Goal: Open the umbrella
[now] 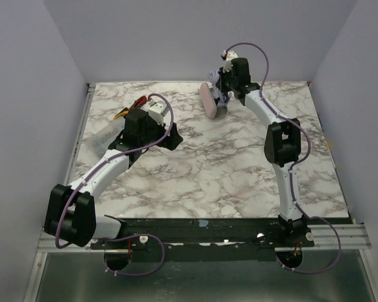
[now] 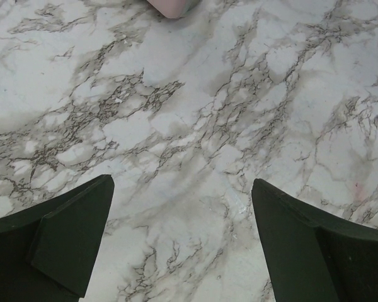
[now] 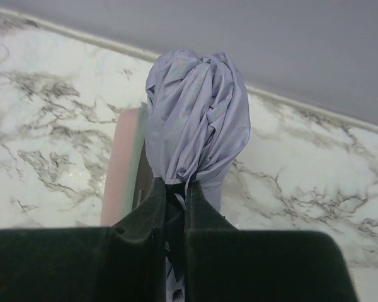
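right hand [image 3: 175, 189] is pinched narrow on the bunched lavender cloth of the umbrella [image 3: 198, 107], which is folded and near the far edge of the tabletop [image 1: 227, 163]. a pink object [image 3: 118, 170] sits just beside it. left hand [image 2: 183, 207] is wide, holds nothing and is well apart. risk: the grip is on loose cloth, not shaft or handle; a pull could slip or strain the fabric.

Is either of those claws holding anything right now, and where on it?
The right gripper pinches the umbrella by its bunched canopy fabric; the left gripper holds nothing.
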Robot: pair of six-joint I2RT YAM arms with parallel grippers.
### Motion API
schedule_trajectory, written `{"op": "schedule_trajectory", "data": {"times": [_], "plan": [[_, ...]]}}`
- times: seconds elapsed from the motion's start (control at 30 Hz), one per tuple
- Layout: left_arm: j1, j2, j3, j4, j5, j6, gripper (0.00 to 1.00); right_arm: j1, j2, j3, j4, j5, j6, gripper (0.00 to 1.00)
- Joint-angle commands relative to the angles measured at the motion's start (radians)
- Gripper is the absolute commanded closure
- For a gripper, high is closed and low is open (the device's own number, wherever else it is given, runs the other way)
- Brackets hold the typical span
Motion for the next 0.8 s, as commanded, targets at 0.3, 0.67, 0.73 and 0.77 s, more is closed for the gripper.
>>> {"op": "schedule_trajectory", "data": {"times": [0.3, 0.67, 0.73, 0.77], "plan": [[0.085, -0.093, 0.077, -0.101, 0.0, 0.078, 0.02, -0.014, -0.327, -0.105, 0.296, -0.072, -0.016, 1.0], [0.092, -0.21, 0.172, -0.102, 0.21, 0.11, 0.04, -0.014, -0.613, -0.279, 0.285, -0.309, 0.34, 1.0], [0.086, -0.207, 0.179, -0.052, 0.245, 0.027, 0.06, -0.014, -0.659, -0.33, 0.286, -0.3, 0.486, 0.99], [0.081, -0.199, 0.182, -0.025, 0.255, -0.016, 0.07, -0.014, -0.685, -0.36, 0.286, -0.279, 0.553, 0.99]]}}
